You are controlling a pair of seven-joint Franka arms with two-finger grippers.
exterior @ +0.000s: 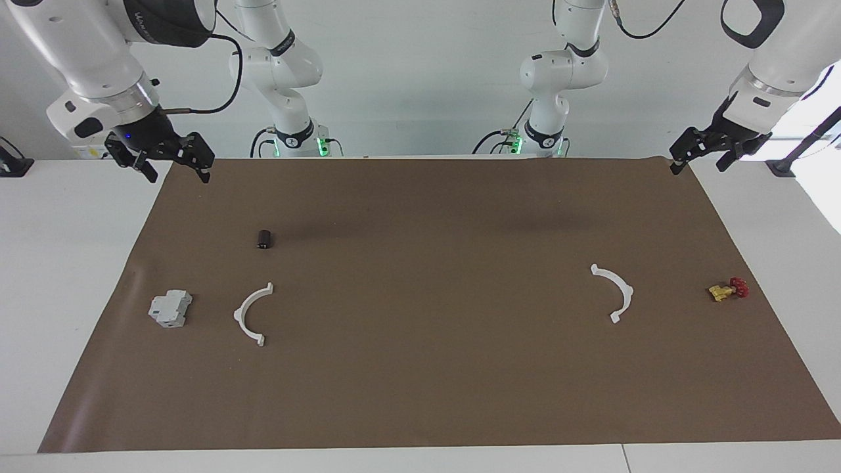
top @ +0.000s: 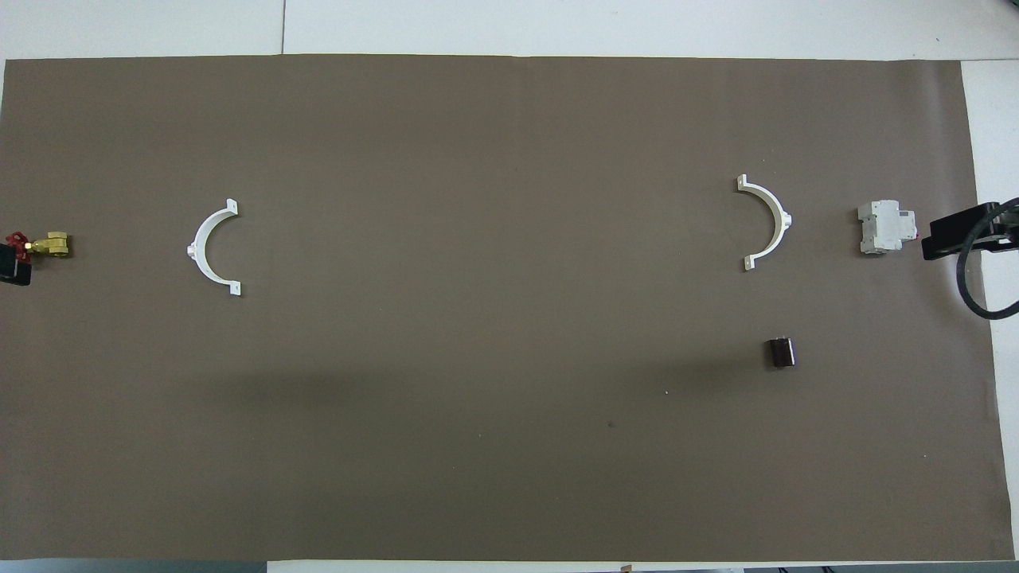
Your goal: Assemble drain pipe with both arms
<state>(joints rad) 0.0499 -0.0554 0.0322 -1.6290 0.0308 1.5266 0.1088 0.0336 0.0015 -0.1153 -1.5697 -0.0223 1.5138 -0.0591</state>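
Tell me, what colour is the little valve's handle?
Red, on a yellow valve; the facing view shows it best.

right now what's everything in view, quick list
half-ring arcs: 2, white, flat on the mat, far apart, open sides facing each other; one toward the right arm's end beside the grey device, one toward the left arm's end, with the valve farther out toward that end
grey device: 1, light grey, blocky, near the mat's edge at the right arm's end
dark cylinder: 1, dark brown, lying nearer to the robots than the arc at the right arm's end
valve: 1, yellow with red handle, at the left arm's end
mat: 1, brown, covering the white table
right end effector: black, open, raised by the middle of the mat's short edge, waiting
left end effector: black, open, raised by the middle of the mat's other short edge, waiting
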